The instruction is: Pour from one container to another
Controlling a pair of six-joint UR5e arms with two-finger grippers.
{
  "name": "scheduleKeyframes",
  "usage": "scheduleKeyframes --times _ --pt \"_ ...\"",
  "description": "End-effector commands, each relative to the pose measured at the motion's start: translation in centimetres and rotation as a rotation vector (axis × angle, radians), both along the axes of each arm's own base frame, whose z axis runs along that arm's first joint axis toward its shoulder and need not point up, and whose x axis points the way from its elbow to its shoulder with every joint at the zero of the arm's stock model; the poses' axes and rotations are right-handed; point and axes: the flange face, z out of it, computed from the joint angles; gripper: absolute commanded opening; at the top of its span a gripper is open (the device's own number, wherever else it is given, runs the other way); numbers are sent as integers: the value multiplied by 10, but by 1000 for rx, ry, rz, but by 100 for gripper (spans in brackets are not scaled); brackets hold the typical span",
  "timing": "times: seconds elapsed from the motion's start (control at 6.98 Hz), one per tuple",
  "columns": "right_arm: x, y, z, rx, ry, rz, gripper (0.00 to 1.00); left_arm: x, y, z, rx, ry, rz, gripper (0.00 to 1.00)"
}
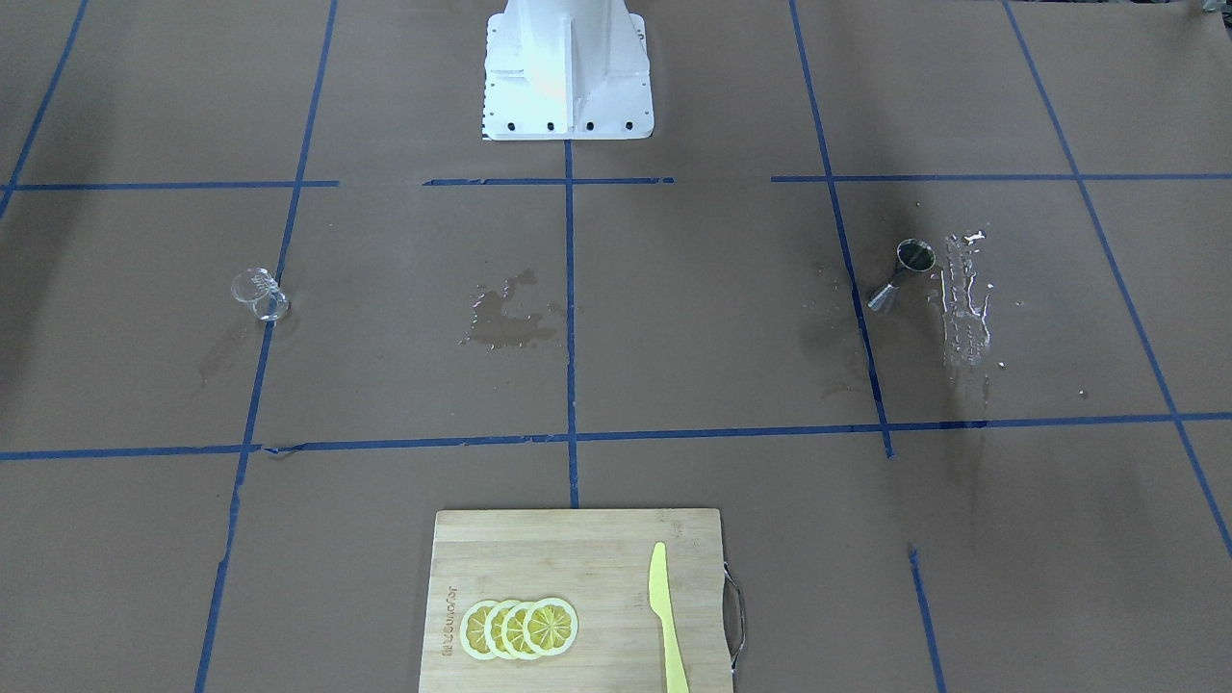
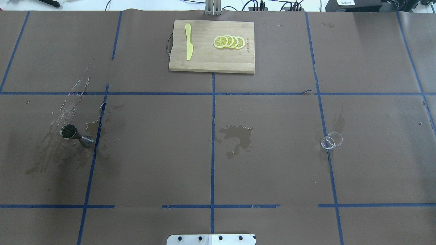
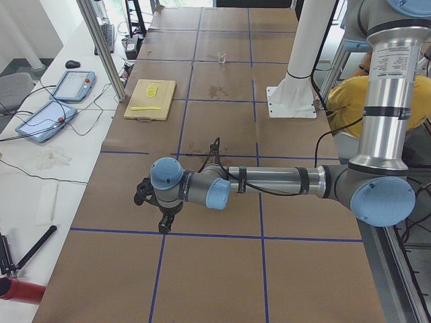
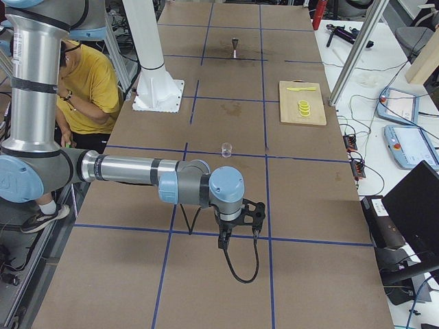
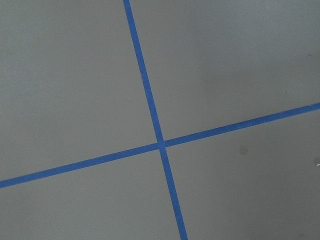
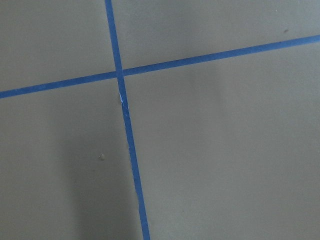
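The clear tumbler (image 1: 260, 294) stands on the brown paper on the robot's right side, also seen as the tumbler (image 2: 332, 140) from overhead and the tumbler (image 4: 227, 149) from the right end. The steel jigger (image 1: 902, 274) stands upright on the left side among wet streaks, the same jigger (image 2: 76, 135) and jigger (image 4: 235, 46). My left gripper (image 3: 163, 227) hangs over the table's near left end, far from the jigger. My right gripper (image 4: 237, 238) hangs beyond the tumbler at the right end. Both are open. Both wrist views show only paper and tape.
A wooden cutting board (image 2: 204, 61) with lemon slices (image 2: 229, 42) and a yellow knife (image 2: 188, 46) lies at the far middle edge. A wet stain (image 2: 236, 134) marks the centre. The white robot base (image 1: 568, 87) and a person in yellow (image 4: 89, 86) are on the robot side.
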Motion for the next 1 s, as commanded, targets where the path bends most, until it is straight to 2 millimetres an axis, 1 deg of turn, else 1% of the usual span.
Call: scheduleKeyframes --times 0.0,0.14,0.29,0.43,0.57,0.86 --pt "-8 1 2 7 -6 -23 100 0 0 0 -1 0 0 100" --pt "-16 -5 -1 22 1 -46 100 0 0 0 1 0 0 100" --pt "-16 -8 -9 50 -2 -45 100 1 0 2 -1 0 3 100" --pt "-17 -7 -11 76 -2 -45 100 0 -1 2 -1 0 1 100" --pt "-23 -10 -13 96 -2 -60 100 1 -1 2 -1 0 3 100" --pt "-24 -9 -13 101 -2 -62 100 1 -1 2 -1 0 3 100"
